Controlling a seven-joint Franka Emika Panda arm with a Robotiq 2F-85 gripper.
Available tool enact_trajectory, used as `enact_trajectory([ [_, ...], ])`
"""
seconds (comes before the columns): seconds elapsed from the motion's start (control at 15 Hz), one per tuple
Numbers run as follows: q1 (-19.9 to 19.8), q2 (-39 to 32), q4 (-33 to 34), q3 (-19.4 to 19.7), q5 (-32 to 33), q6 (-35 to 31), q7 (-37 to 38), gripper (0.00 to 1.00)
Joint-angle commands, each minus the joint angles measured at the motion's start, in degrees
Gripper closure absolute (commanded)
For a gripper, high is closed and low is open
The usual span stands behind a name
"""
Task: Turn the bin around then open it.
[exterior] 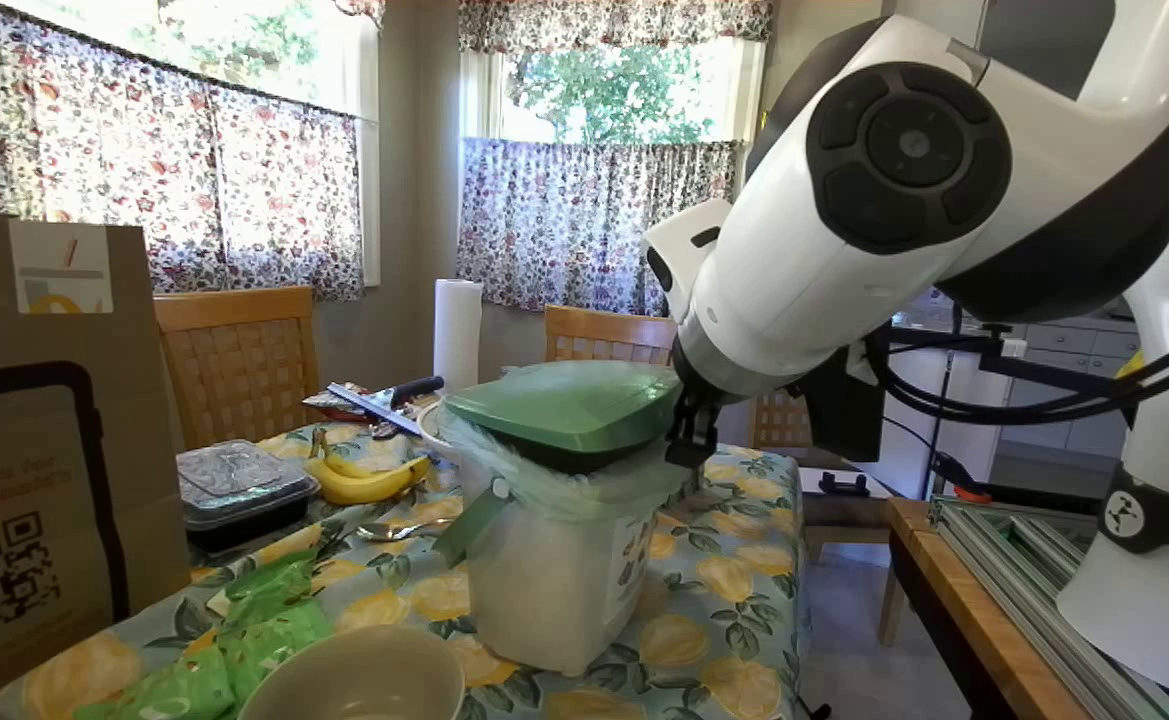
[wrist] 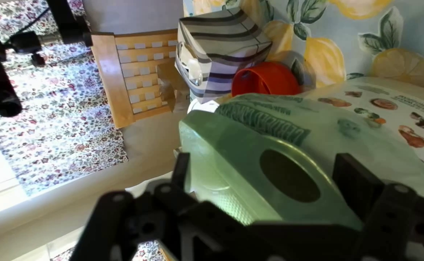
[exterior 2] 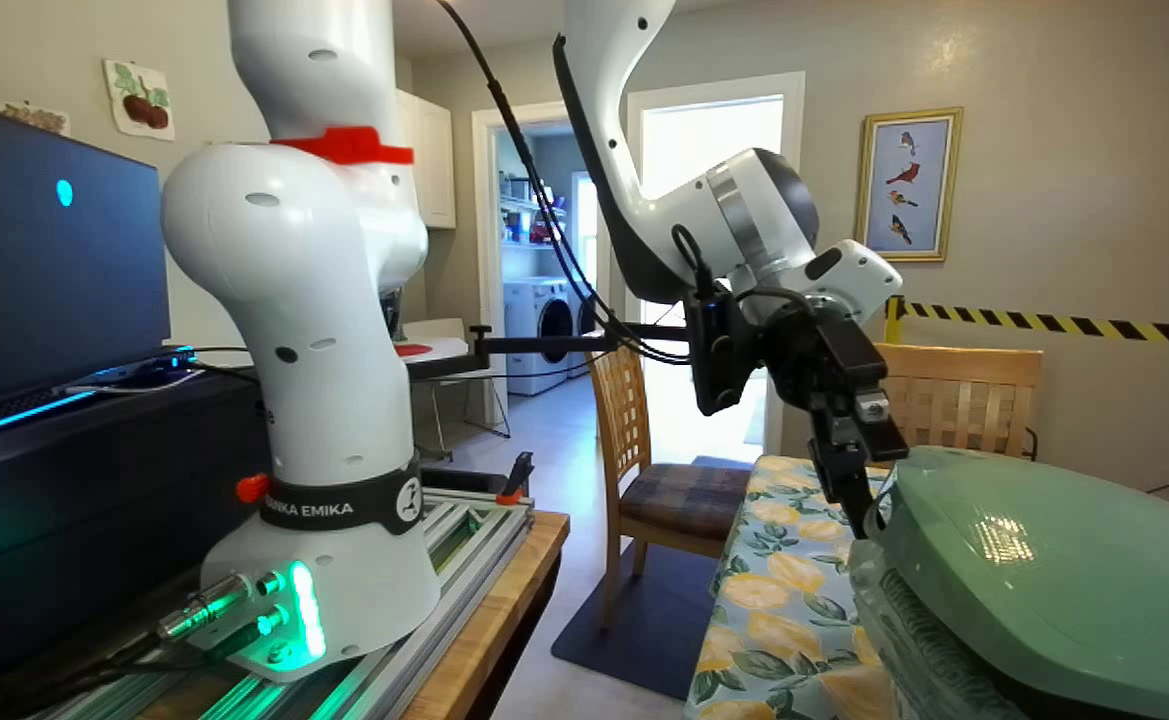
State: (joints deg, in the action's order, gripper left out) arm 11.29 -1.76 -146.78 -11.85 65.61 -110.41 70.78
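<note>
turning looks done, opening is left

the off-white tapered plastic bin (exterior: 534, 590) stands upright on a light-blue lemon-printed cloth (exterior: 679, 640), just beside the claw (wrist: 264, 168) and lower than it. its green plastic lid (exterior: 564, 405) lies down on top, so the opening is not yet done. the side of the lid with a dark oval mark or hole (wrist: 289, 175) faces the claw; from this i judge that the turning is probably finished. the claw is spread wide and no grip shows; the lid's edge is between its fingers (wrist: 357, 181), but if they touch it, i cannot tell. around the bin's top hangs a pale-green translucent plastic bag (exterior: 629, 490). past the bin, well apart from the claw, are yellow curved bananas (exterior: 364, 485) and a cream round bowl (exterior: 364, 665).
</note>
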Motion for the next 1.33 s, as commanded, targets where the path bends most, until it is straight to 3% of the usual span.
enact_trajectory([
  [0.0,0.04,2.75,-1.08,0.18,-0.63,0.62,1.89,0.0],
  [0.27,-0.57,5.0,-2.03,0.96,2.19,-2.92,-1.57,0.0],
  [0.6,-0.67,8.33,-5.56,1.42,11.56,-7.15,-11.05,0.0],
  [1.0,-1.0,13.43,-10.32,2.89,24.49,-12.44,-17.1,0.0],
  [1.27,-1.28,19.54,-13.1,4.88,27.34,-14.11,-19.39,0.0],
])
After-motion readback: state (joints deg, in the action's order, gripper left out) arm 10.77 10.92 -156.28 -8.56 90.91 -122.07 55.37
